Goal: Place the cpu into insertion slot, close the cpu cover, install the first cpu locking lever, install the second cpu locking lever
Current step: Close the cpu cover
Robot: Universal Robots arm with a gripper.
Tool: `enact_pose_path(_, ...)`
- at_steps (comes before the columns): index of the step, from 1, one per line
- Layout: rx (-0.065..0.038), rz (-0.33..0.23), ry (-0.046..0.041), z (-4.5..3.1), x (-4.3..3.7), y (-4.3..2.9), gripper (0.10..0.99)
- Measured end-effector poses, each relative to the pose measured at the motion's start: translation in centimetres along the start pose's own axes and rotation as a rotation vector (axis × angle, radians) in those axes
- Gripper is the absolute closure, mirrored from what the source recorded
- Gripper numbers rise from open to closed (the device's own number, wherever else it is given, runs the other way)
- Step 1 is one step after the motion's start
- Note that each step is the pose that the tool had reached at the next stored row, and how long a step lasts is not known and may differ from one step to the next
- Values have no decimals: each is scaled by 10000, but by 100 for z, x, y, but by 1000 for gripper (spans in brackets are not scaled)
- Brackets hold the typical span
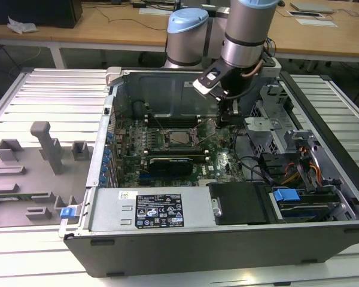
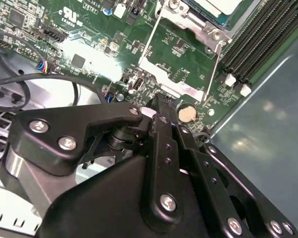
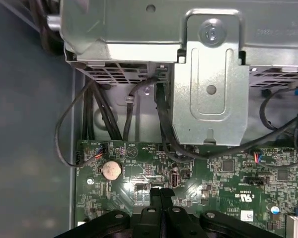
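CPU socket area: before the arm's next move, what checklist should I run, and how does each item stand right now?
1. cpu seated in the insertion slot: ok; its pale top lies inside the socket frame.
2. cpu cover closed: not ok; it is swung open off the chip, and green board shows through its window.
3. gripper empty: ok; its fingers are shut together with nothing between them in both wrist views.
4. Gripper touching the cover's edge: cannot tell; the tips are close beside it.
5. Tips clear of the coin cell: ok; they are apart in the first wrist view.
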State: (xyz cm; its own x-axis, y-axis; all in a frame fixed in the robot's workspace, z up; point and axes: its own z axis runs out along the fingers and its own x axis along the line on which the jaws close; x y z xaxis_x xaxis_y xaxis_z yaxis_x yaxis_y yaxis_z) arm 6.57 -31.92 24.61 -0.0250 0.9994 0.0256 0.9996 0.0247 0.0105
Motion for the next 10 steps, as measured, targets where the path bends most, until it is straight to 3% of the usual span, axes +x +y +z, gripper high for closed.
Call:
enact_pose_path(5,6,0,0,20,-1,0,980)
enact_pose_path(6,65,0,3,21,-1,1,980)
enact_pose_path(7,342,9,8,24,-1,4,980)
enact_pose_path(9,707,18,18,26,-1,9,980)
enact_pose_path(10,1012,27,27,28,-1,15,980)
